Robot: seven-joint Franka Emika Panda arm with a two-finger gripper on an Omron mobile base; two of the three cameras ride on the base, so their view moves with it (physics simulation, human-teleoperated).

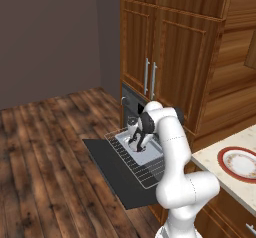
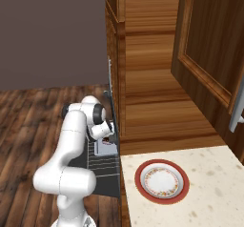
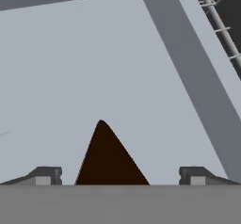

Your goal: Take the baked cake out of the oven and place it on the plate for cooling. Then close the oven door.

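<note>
In the hand view the baked cake (image 3: 109, 159) shows as a dark brown wedge on the floor of a pale blue-grey tray (image 3: 94, 63). My gripper (image 3: 120, 177) is open, one fingertip on each side of the cake, and I see no contact. From the left base view the gripper (image 1: 135, 142) reaches down into the tray (image 1: 145, 152) on the pulled-out wire rack (image 1: 145, 174). The oven (image 1: 131, 107) stands open, its door (image 1: 107, 169) folded down flat. The red-rimmed plate (image 1: 240, 163) (image 2: 162, 180) sits bare on the counter to the right.
Tall wooden cabinets (image 1: 170, 47) rise above and beside the oven. The tray's raised rim (image 3: 188, 63) runs close on one side of the gripper, with rack wires (image 3: 216, 16) beyond it. The pale counter (image 2: 209, 197) carries the plate. Wooden floor (image 1: 45, 157) spreads to the left.
</note>
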